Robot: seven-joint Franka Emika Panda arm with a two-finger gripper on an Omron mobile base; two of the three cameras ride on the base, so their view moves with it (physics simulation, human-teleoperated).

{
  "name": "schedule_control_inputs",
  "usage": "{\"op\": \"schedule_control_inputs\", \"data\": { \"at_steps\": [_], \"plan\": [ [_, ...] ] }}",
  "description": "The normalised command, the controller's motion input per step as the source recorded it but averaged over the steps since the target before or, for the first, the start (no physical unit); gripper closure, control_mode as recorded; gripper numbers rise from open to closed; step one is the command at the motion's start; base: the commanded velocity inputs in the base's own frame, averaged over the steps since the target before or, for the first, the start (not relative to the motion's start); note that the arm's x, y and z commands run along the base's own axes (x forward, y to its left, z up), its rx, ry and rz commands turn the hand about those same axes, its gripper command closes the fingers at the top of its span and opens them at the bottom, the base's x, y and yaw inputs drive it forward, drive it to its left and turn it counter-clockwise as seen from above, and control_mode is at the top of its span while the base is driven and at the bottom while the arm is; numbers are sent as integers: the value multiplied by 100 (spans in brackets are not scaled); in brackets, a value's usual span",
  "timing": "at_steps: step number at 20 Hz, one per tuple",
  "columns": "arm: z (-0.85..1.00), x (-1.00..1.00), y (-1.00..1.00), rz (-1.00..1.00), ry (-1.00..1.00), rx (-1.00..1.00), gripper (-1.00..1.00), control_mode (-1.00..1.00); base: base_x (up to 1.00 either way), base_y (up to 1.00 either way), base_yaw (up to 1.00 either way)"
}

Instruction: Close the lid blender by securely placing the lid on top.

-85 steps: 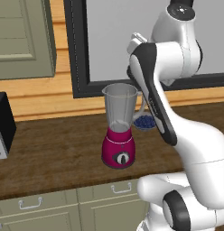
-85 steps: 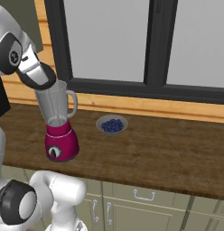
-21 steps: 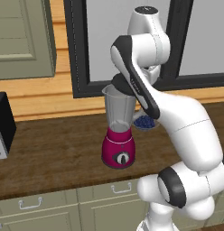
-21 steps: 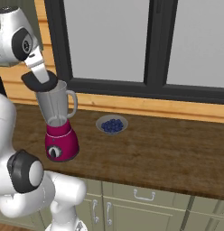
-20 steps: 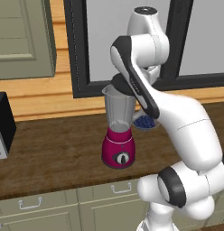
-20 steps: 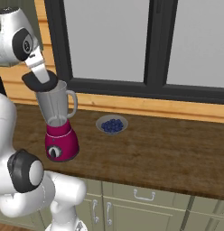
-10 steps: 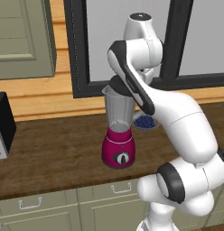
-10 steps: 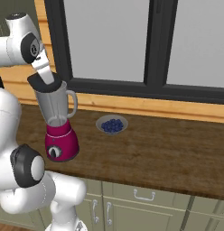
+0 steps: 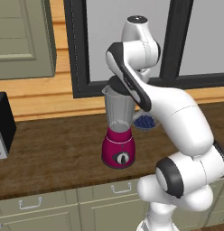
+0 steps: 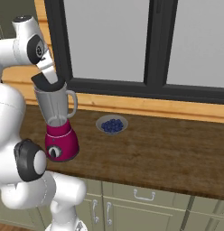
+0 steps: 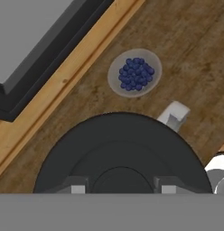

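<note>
Wooden bench [image 10: 168,149] under a dark-framed window, cupboards below. Fingers [image 11: 119,188] closed on the central knob of the lid [image 11: 120,153], one tip on each side of it, jaws partly apart around that knob. Lid held flat and dark beneath the hand, right at the mouth of the blender [image 10: 57,126]; from the right base view, looks tilted slightly and resting on or just over the rim, cannot tell whether seated. Jar handle [image 11: 175,113] poking out past the lid's edge in the hand view, a sign of the lid sitting roughly centred over the jar. Magenta base [image 9: 118,151] with its dial standing on the bench, close to the front edge. Bowl of blueberries [image 11: 134,73] just beside the blender, toward the window, well out of the way.

To do this step well, judging from here: level the lid first, line its edge up with the rim all round, then press straight down. Avoid any sideways push, since the tall jar could tip or slide. Release only once the lid sits flush.
</note>
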Motion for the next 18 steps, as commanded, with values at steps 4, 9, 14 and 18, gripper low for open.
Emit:
{"op": "schedule_control_inputs", "data": {
  "at_steps": [4,9,14,18],
  "plan": [
    [0,29,14,0,0,0,100,-100,0,0,0],
    [-6,21,9,0,0,0,100,-100,0,0,0],
    [-21,2,-1,0,0,0,100,-100,0,0,0],
    [-17,0,0,0,0,0,100,-100,0,0,0]
  ]
}}
